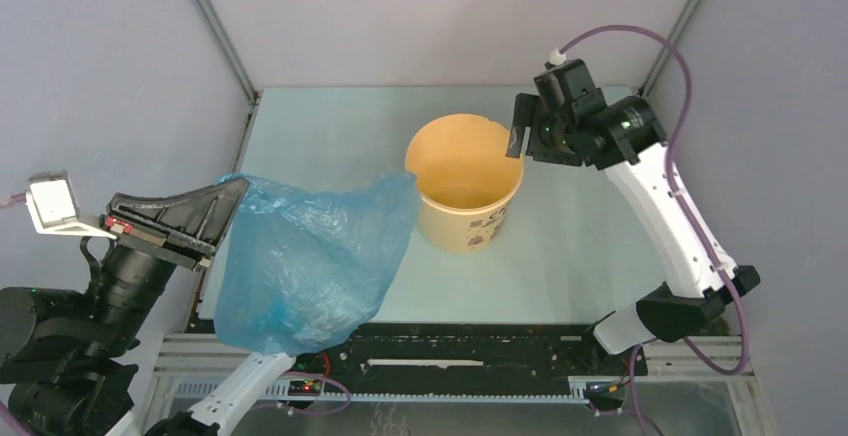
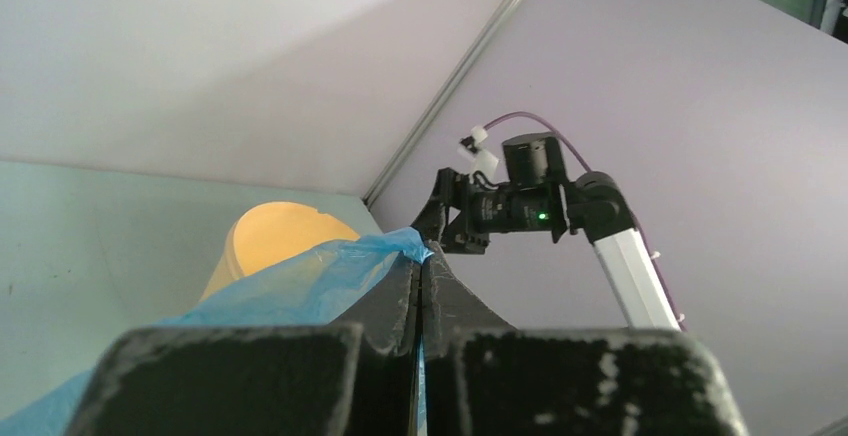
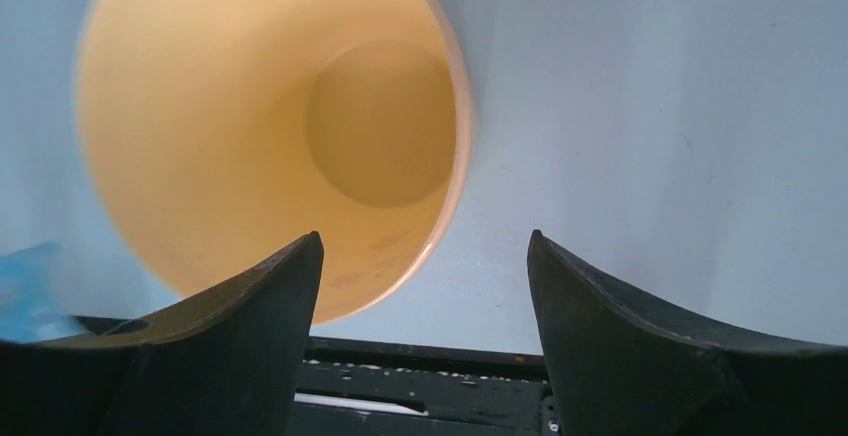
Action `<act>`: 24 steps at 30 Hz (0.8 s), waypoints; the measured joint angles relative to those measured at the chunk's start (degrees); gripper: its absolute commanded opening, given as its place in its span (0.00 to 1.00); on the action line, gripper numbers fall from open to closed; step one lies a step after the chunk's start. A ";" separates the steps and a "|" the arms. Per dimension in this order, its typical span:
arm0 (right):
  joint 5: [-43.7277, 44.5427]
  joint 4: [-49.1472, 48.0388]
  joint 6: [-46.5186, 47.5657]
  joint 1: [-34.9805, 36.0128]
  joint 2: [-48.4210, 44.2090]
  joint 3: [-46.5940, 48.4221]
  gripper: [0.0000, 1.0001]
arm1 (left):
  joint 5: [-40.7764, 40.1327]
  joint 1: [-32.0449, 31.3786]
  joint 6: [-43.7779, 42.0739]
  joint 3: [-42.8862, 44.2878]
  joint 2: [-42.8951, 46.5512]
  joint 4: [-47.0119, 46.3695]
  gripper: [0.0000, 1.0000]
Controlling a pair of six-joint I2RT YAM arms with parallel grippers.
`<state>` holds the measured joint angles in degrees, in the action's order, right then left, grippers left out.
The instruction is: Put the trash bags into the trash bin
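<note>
The light-blue trash bag (image 1: pixel 300 261) hangs spread out over the table's left front, its far corner reaching the rim of the pale yellow trash bin (image 1: pixel 463 181). My left gripper (image 1: pixel 236 194) is shut on the bag's upper edge and holds it up; in the left wrist view the film (image 2: pixel 300 281) is pinched between the closed fingers (image 2: pixel 395 301), with the bin (image 2: pixel 270 241) beyond. My right gripper (image 1: pixel 516 136) is open and empty, hovering over the bin's right rim. The right wrist view looks down into the empty bin (image 3: pixel 270 136).
The table (image 1: pixel 590 256) has grey enclosure walls on the left, back and right. A black rail (image 1: pixel 450 351) runs along the front edge by the arm bases. The right arm's purple cable (image 1: pixel 680 66) loops above its wrist.
</note>
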<state>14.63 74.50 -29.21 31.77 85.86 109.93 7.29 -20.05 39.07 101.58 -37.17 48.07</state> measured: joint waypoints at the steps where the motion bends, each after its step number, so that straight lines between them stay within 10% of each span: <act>1: 0.09 0.85 -0.24 0.35 -0.28 1.88 0.84 | 0.46 0.00 0.00 -0.02 0.02 -0.22 0.00; 24: -18.36 -15.72 -27.17 18.25 8.92 1.90 0.82 | 5.16 0.00 1.07 -3.41 4.24 -1.84 0.00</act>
<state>-3.73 58.78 -56.38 50.02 94.78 111.83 12.45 -20.05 40.14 98.17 -32.93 46.24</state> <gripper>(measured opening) 0.825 0.005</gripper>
